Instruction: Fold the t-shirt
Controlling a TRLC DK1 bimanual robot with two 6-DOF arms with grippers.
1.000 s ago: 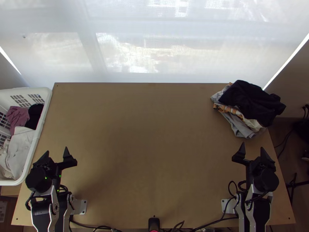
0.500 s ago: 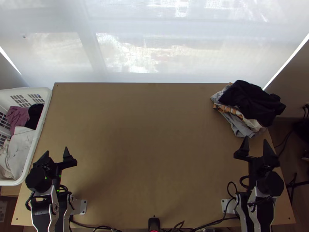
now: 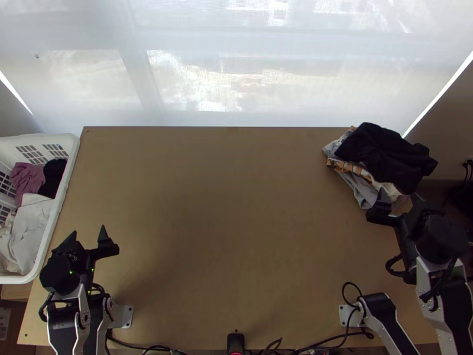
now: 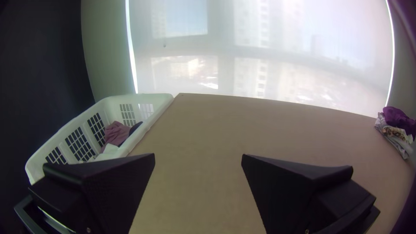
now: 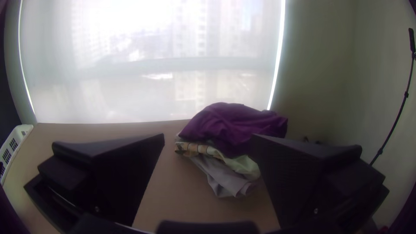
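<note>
At the table's far right corner lies a stack of folded clothes [image 3: 384, 157], dark on top with patterned, cream and grey cloth below; which piece is the t-shirt I cannot tell. My right gripper [image 3: 402, 200] is open at the stack's near edge, and in the right wrist view the gripper [image 5: 208, 141] has the clothes [image 5: 234, 125] beyond its parted fingers. My left gripper [image 3: 87, 239] stands open near the table's left edge beside the basket; in the left wrist view the gripper [image 4: 198, 158] holds nothing.
A white laundry basket [image 3: 66, 177] with mauve, black and pale cloths stands at the left table edge. The wooden table [image 3: 224, 207] stretches between the arms, with a blind-covered window behind. Cables run along the near edge.
The right gripper has moved rightward and up the picture, to the near edge of the clothes stack, staying open. The left arm has hardly moved.
</note>
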